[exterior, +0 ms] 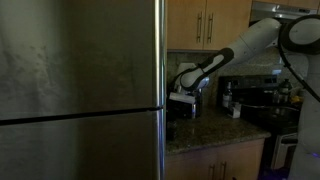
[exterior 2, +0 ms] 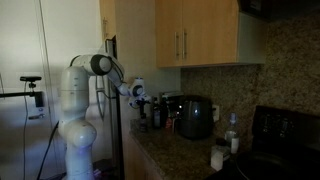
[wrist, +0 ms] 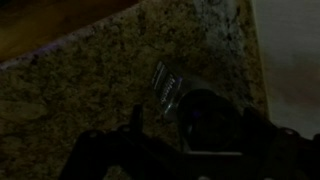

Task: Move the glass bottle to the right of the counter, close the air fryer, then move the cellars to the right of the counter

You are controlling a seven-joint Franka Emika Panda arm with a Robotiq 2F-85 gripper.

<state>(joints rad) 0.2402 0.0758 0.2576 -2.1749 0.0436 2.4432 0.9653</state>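
In an exterior view no writing can be read. The white arm [exterior: 250,45] is stretched in from the right, its gripper [exterior: 183,100] held beside the steel fridge [exterior: 80,90] above the counter [exterior: 215,135]. The glass bottle [exterior: 227,98] is seen standing further right, the cellars [exterior: 237,111] just beside it. In an exterior view the gripper is held left of the air fryer [exterior 2: 195,117], well apart from the glass bottle near the stove [exterior 2: 280,130]. In the wrist view, dim granite is shown and the jaws are spread wide

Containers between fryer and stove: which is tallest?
The bottle: slim, pale-topped, clearly taller than the squat pale cellars beside it.
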